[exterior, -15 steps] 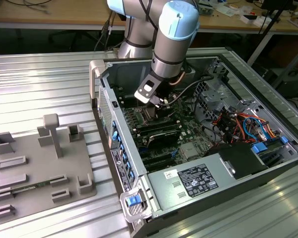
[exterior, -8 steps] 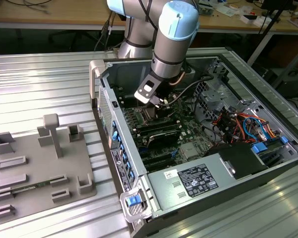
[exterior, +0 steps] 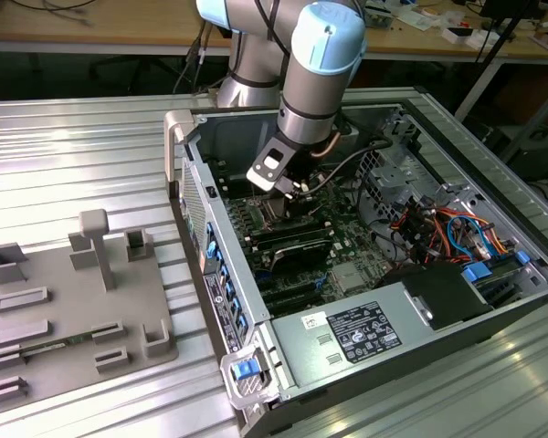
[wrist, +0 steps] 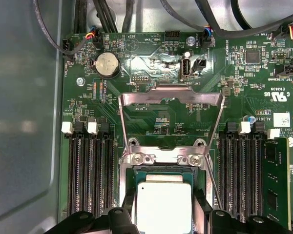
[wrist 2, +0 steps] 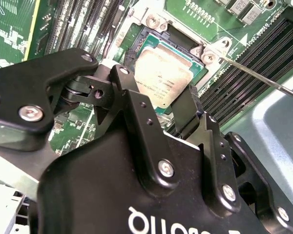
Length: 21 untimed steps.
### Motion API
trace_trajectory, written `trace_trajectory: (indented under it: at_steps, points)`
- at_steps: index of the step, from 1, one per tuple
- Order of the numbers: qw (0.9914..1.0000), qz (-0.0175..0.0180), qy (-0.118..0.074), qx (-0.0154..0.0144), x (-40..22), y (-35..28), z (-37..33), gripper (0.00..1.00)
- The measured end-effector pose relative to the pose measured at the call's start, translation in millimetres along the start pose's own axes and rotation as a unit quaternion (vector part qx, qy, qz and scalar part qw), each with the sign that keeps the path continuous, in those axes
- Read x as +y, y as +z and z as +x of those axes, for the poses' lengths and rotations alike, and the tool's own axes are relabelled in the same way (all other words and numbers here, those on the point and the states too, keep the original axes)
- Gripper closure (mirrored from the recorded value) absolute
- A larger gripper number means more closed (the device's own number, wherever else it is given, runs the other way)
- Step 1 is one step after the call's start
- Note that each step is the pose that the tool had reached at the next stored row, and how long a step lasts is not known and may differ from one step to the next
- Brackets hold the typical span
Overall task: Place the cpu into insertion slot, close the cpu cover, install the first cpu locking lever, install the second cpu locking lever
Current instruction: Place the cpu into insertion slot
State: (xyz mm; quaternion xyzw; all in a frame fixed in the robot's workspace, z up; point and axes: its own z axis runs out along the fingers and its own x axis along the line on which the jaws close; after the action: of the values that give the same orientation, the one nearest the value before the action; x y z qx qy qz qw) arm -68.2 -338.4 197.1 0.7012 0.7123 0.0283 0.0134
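The cpu (wrist: 163, 207), a flat square chip with a dull silver top, lies in the insertion slot (wrist: 163, 170) on the green motherboard. My gripper (wrist: 164, 217) hangs right over it. Its two black fingers (wrist: 128, 214) hug two opposite sides of the cpu (wrist 2: 163, 73), shut on it. The cpu cover (wrist: 136, 99), a thin shiny frame with an open window, is swung open and stands tilted up at the slot's hinge. A thin wire locking lever (wrist 2: 263, 80) stands loose beside the slot. In the exterior view my gripper (exterior: 288, 193) reaches down into the open computer case (exterior: 384, 328).
Rows of black memory slots (wrist: 88, 175) flank the socket on both sides. Cables (exterior: 438, 224) and a black drive bay crowd the case on the exterior view's right. A grey fixture tray (exterior: 64, 310) lies on the metal table at the exterior view's left.
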Motion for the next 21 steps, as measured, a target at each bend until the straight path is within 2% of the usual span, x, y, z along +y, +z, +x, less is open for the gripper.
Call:
trace_trajectory:
  at_steps: [16, 21]
  points:
    - [1.0, 0.0001, -0.001, -0.0002, 1.8, 0.1, -1.2, 0.45]
    - [1.0, 0.0006, -0.001, -0.0002, 1.7, 2.0, -1.0, 0.45]
